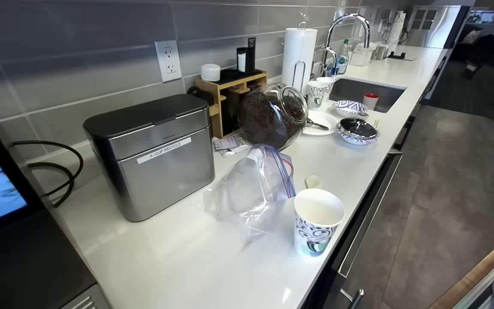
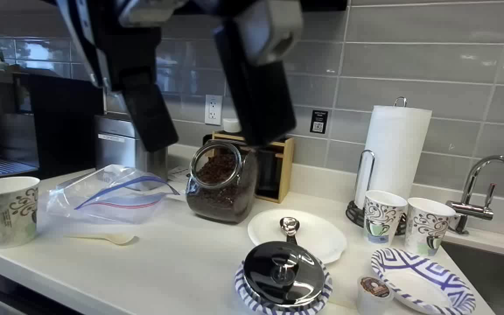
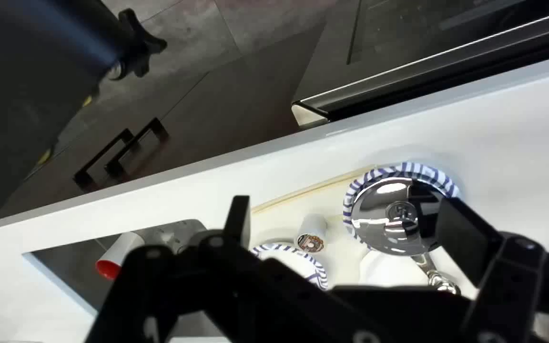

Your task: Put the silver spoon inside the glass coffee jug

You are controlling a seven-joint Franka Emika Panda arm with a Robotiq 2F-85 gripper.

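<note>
Up close, the gripper (image 2: pixel 218 135) hangs high, its 2 jaws wide apart, nothing between them! Past the shiny lid (image 2: pixel 274 267), there's the silver spoon (image 2: pixel 290 225), lying on the white plate (image 2: pixel 324 238): light, stiff and slippery, I reckon, so pinch it mid-handle. Farther back sits the glass jug (image 2: pixel 221 199), probably fragile, mouth slanted.

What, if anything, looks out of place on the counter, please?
The shiny lid rests on a striped bowl although the glass coffee jug looks uncovered; that seems odd, as it may be the jug's own lid.
</note>
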